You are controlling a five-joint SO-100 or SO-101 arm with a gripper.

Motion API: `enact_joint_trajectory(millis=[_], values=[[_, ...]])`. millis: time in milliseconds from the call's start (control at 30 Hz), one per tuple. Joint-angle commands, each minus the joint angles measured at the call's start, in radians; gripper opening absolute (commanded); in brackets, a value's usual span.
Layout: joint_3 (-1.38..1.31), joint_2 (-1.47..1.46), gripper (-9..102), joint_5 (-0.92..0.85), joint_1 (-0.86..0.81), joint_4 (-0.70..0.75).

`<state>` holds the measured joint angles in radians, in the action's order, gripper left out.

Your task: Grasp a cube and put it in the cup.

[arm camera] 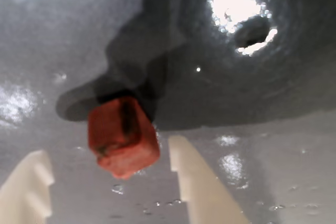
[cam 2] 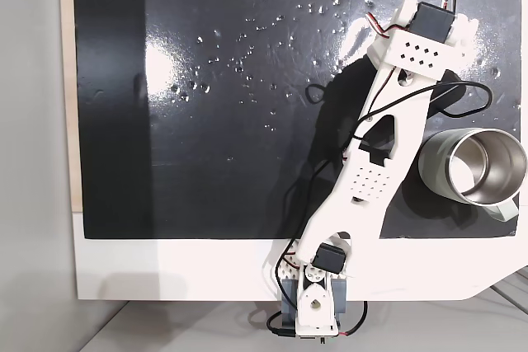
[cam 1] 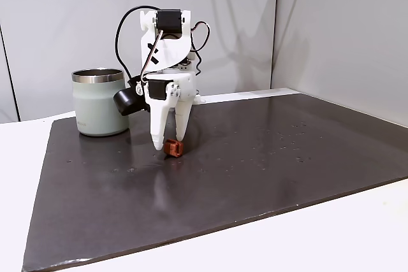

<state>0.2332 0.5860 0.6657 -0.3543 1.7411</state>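
Claw (cam 1: 167,144): spread, fingertips straddling the cube (cam 1: 173,148) without pinching it. Cube: resting on the dark surface (cam 1: 268,157), right of the cup (cam 1: 99,102) in that fixed view.

Open mat (cam 1: 268,157) all round the pincer (cam 1: 168,145) — only the cup (cam 1: 99,102) stands near, to its left

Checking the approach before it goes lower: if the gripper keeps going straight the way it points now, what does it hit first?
Probably the cube: the gripper points down with open jaws either side of it. Beneath is the dark mat.
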Motion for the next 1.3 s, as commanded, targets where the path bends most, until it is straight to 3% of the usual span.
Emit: enact_joint_trajectory(millis=[0, 433, 900, 1267], values=[[-0.077, -0.002, 25, -0.003, 0.009, 0.017], [-0.158, -0.095, 23, -0.006, 0.026, 0.017], [-0.158, -0.087, 7, 0.000, 0.020, 0.023], [-0.100, 0.051, 5, -0.009, 0.032, 0.021]])
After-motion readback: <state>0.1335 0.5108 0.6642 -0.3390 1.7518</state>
